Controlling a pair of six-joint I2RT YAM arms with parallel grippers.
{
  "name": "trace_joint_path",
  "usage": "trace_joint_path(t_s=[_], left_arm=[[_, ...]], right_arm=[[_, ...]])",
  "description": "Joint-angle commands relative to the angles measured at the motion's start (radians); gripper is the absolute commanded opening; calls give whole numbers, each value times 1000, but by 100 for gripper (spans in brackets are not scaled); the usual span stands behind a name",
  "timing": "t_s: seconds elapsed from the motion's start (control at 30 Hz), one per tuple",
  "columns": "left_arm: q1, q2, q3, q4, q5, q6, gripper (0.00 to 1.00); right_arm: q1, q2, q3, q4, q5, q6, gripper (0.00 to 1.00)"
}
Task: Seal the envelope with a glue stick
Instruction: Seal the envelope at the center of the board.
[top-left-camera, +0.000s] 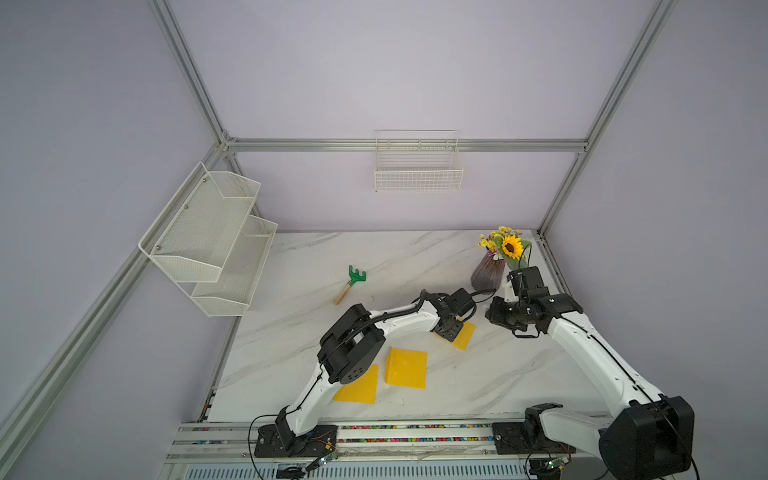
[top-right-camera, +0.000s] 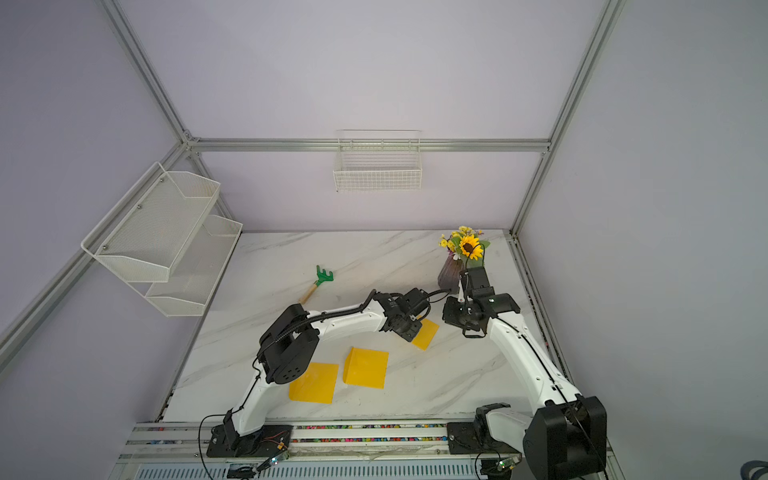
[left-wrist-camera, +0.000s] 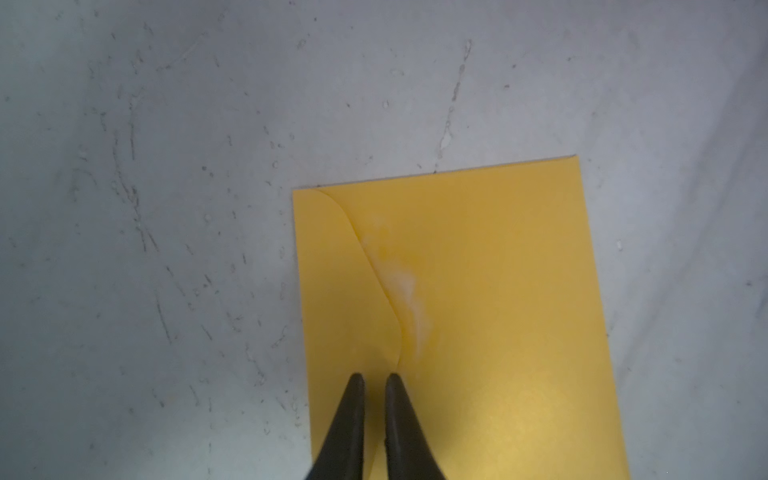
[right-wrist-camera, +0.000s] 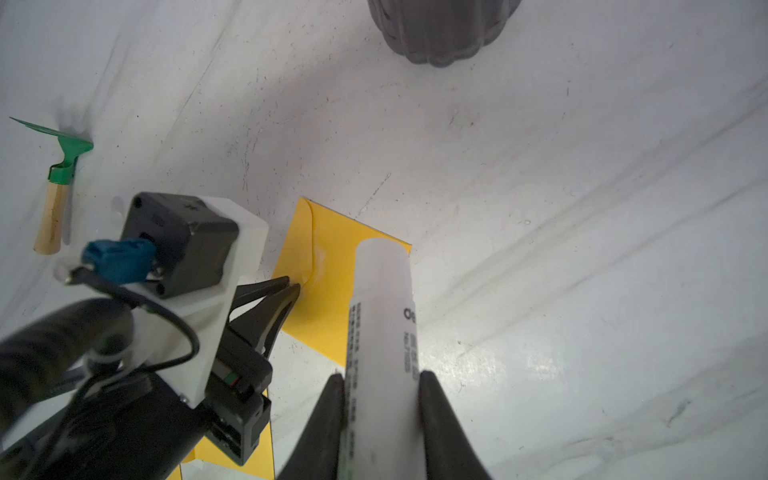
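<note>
Right wrist view shows the right claw (right-wrist-camera: 382, 376) holding the glue stick (right-wrist-camera: 382, 291) near the yellow envelope (right-wrist-camera: 324, 316), a little toward the right edge of the table (right-wrist-camera: 540, 208), while the left claw (right-wrist-camera: 293, 284), nearly closed, should press the flap (left-wrist-camera: 345, 291) flat along its glued edge.

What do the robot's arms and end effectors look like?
Both arms, the left arm and right arm, have white curved links and bulky black joint housings. A black corrugated cable runs along the left one. The left end effector and right end effector each have two black tapering fingers.
</note>
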Motion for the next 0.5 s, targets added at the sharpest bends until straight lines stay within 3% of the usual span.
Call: trace_joint_path(t_s=[0.0, 0.47], left_arm=[[13, -23, 19, 13, 13, -18, 13], [74, 18, 9, 47, 179, -89, 22]], right_arm=[[3, 5, 10, -6, 4, -10, 0], [4, 0, -1, 1, -4, -9, 0]])
